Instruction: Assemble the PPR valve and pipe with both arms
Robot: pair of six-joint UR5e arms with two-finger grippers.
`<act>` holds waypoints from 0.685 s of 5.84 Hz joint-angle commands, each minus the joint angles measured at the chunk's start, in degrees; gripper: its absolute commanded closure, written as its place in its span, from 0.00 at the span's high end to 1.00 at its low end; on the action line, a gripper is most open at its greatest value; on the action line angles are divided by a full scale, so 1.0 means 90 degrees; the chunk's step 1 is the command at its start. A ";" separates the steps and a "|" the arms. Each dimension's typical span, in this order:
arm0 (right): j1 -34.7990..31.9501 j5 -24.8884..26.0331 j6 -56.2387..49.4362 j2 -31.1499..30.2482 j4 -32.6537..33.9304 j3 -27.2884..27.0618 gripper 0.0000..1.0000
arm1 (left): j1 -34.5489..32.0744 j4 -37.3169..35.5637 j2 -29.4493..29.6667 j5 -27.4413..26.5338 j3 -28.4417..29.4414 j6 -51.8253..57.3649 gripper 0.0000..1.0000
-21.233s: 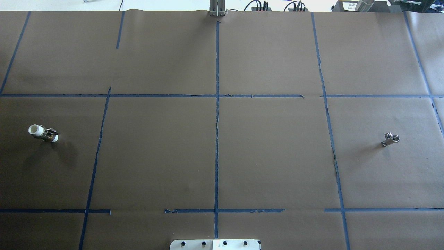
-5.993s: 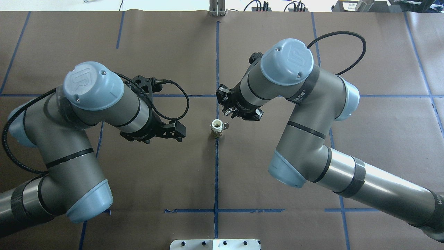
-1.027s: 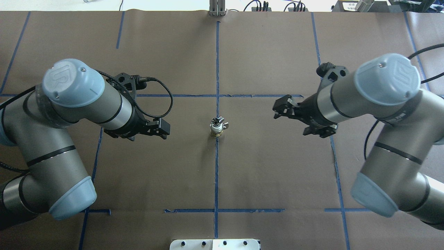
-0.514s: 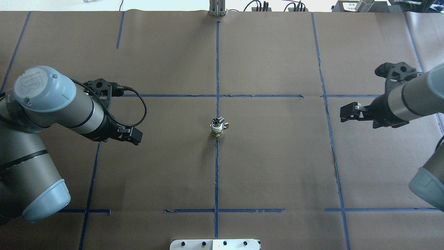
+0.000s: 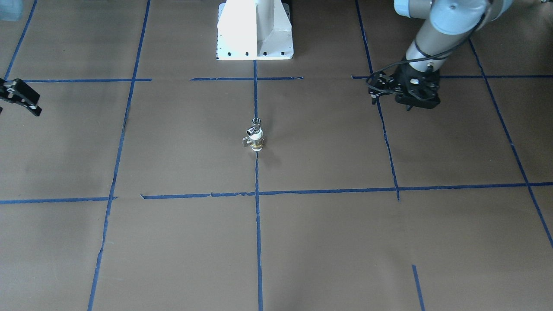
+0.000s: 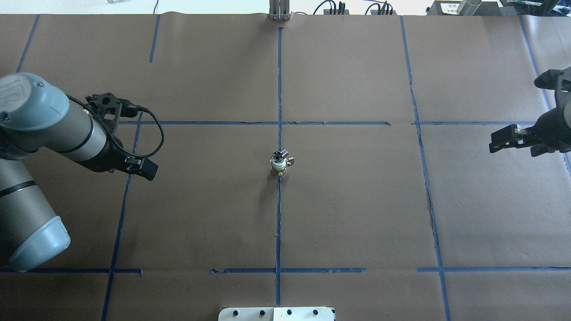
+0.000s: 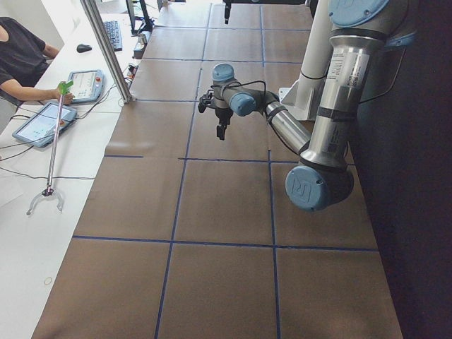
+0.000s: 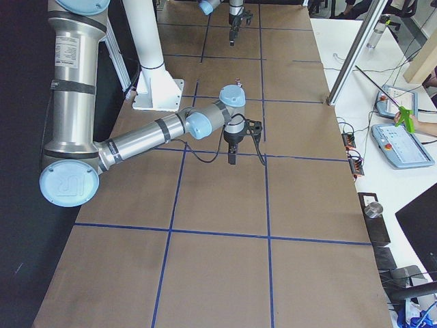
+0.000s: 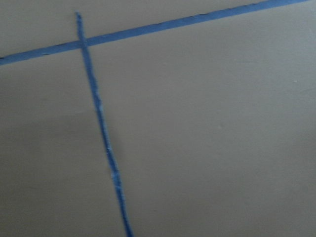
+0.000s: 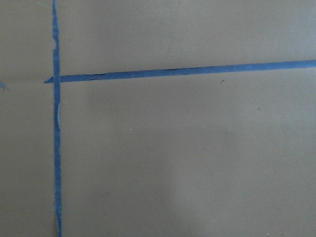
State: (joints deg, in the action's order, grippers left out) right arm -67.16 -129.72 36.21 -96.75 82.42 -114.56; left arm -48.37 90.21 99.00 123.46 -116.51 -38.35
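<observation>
The PPR valve point(image 6: 278, 168) stands upright on the centre tape line, white ends and a brass middle, with its small lever to one side. The chrome pipe point(image 6: 279, 156) sits on its top end. Both also show in the front view, the valve point(image 5: 257, 142) below the pipe point(image 5: 255, 126). My left gripper point(image 6: 148, 170) is open and empty, far to the left of them, and also shows in the front view point(image 5: 418, 103). My right gripper point(image 6: 500, 140) is open and empty, far to the right near the view's edge. Both wrist views show only brown paper and blue tape.
Brown paper with blue tape lines point(image 6: 279, 89) covers the table. The white robot pedestal point(image 5: 255, 30) stands at the near middle edge. Cables and plugs point(image 6: 357, 9) lie along the far edge. An operator's bench with tablets point(image 7: 63, 99) runs beyond it.
Both arms have drawn back from the centre, the left one leftward and the right one rightward. The valve with the pipe on top has stayed put.
</observation>
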 commanded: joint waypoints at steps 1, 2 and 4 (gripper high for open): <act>-0.1379 -0.0837 -0.2128 -0.0070 0.0031 0.1005 1.00 | -0.1220 -0.0062 -0.0781 0.0548 -0.0004 0.1906 1.00; -0.1637 -0.0841 -0.2593 -0.0147 0.0003 0.1242 1.00 | -0.1962 -0.0072 -0.1269 0.0753 0.0044 0.3097 1.00; -0.1952 -0.0841 -0.3056 -0.0226 0.0032 0.1332 1.00 | -0.3270 -0.0101 -0.1837 0.1048 0.0442 0.4954 1.00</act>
State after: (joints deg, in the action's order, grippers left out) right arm -83.60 -137.22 10.56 -98.29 82.69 -102.93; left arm -71.58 89.37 85.02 131.92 -114.78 -2.39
